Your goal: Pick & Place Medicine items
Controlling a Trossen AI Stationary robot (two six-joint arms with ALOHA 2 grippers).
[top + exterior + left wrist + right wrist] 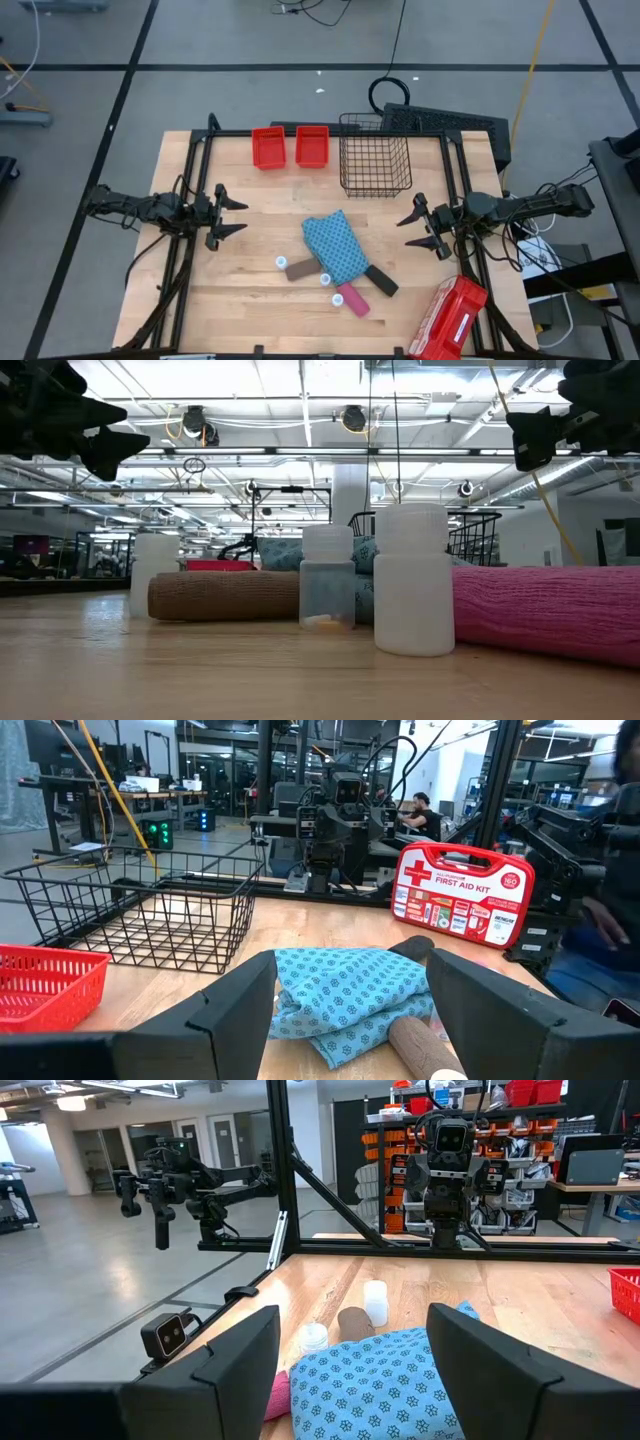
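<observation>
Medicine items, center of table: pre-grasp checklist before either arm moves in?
1. Left claw open, holding nothing, at the table's left side: ok.
2. Right claw open, holding nothing, at the right side: ok.
3. Items unobstructed: not ok. The blue patterned cloth lies among them and covers part of the black roll.
4. Brown roll and pink roll lie flat on the table: ok.
5. White-capped vials upright: ok in the low view.
6. Wire basket and red bins at the back look clear to receive: ok; which one is the target, cannot tell.
</observation>
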